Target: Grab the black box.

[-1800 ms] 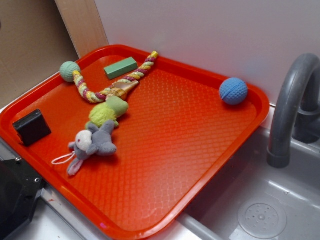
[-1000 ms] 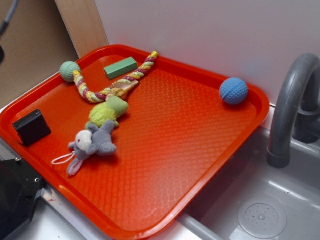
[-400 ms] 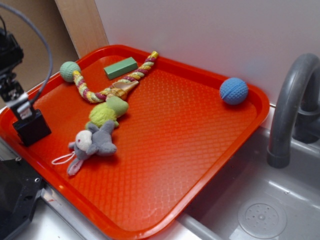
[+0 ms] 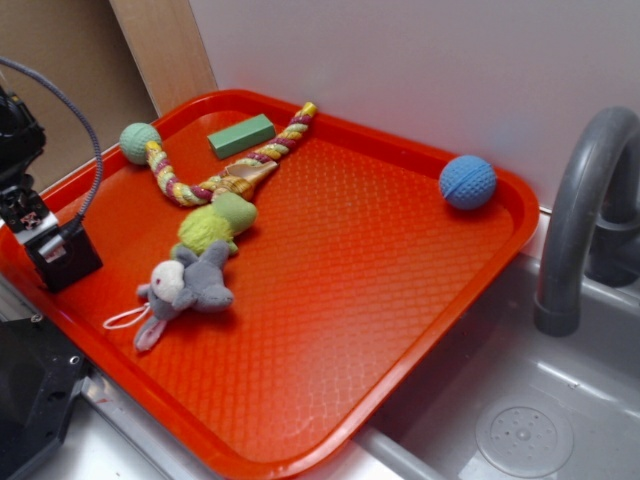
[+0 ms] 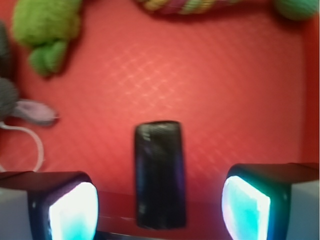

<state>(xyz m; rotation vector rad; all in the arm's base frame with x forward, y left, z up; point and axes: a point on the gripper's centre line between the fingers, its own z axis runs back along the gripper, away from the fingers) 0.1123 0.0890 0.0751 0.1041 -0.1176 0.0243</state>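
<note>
The black box (image 4: 72,258) stands on its edge at the near left rim of the red tray (image 4: 330,300). In the wrist view the black box (image 5: 160,172) appears as a narrow dark slab between the two fingers, with red tray showing on both sides of it. My gripper (image 4: 45,243) has come down on the box's left part and covers it in the exterior view. The gripper (image 5: 160,210) is open, its pads (image 5: 75,210) wide apart and not touching the box.
On the tray lie a grey plush mouse (image 4: 187,285), a green plush (image 4: 214,224), a rope toy (image 4: 232,170) with a green ball (image 4: 139,141), a green block (image 4: 241,135) and a blue ball (image 4: 467,181). A grey faucet (image 4: 580,210) and sink (image 4: 520,400) are at right.
The arm came in from the upper left and the gripper dropped onto the black box's left side. The box and the toys stayed put.
</note>
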